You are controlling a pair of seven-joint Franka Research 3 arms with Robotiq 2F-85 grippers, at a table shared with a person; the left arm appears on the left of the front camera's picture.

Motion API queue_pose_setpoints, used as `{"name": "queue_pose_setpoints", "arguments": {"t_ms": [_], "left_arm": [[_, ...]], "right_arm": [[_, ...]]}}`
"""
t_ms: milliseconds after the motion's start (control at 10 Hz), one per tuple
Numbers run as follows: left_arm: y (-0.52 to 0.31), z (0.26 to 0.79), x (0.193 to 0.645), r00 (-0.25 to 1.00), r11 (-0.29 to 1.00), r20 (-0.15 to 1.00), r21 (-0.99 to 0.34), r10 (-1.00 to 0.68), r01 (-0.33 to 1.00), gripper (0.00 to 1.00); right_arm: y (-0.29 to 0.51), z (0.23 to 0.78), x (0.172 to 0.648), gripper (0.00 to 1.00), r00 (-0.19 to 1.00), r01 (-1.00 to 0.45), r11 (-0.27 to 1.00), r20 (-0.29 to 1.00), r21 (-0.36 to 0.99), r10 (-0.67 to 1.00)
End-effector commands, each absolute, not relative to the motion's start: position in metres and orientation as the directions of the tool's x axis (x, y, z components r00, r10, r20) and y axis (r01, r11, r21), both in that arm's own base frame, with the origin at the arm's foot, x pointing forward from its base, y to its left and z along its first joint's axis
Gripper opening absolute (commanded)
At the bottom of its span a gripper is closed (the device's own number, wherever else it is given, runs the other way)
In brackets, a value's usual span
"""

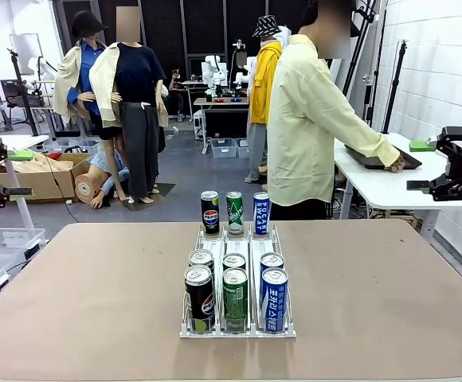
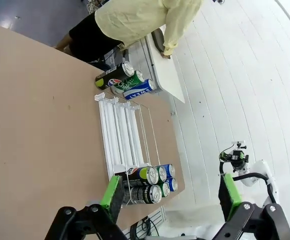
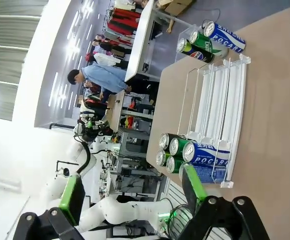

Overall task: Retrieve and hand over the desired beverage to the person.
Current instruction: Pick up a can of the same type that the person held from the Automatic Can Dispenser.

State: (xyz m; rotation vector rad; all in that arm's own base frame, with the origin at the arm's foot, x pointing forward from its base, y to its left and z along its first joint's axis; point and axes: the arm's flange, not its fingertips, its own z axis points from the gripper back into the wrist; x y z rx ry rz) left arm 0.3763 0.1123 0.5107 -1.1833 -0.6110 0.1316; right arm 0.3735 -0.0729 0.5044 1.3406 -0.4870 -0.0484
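The left gripper (image 1: pixel 22 173) hangs at 9 o'clock and the right gripper (image 1: pixel 419 165) at 3 o'clock, both with fingers spread wide. On the desk (image 1: pixel 390 302), a clear rack (image 1: pixel 237 241) holds six cans (image 1: pixel 234 298) at its 6 o'clock end. The three cans (image 1: pixel 234 212) at 12 o'clock stand upright. The person (image 1: pixel 311 119) stands beyond at 1 o'clock, turned toward a side table (image 1: pixel 374 185).
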Motion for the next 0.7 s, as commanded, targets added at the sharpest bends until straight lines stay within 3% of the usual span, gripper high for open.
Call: {"name": "queue_pose_setpoints", "arguments": {"t_ms": [0,300,600], "left_arm": [[0.113,0.513,0.376,0.833,0.386,0.373,-0.898,0.409,0.213,1.00],[0.113,0.511,0.376,0.831,0.398,0.379,-0.892,0.408,0.212,1.00],[0.119,0.512,0.402,0.913,0.252,0.242,-0.954,0.328,0.162,1.00]], "right_arm": [[-0.073,0.508,0.374,1.00,0.897,-0.253,0.240,0.321,0.937,-0.304],[-0.073,0.508,0.374,1.00,0.897,-0.253,0.240,0.321,0.937,-0.304],[-0.073,0.508,0.374,1.00,0.897,-0.253,0.240,0.321,0.937,-0.304]]}}
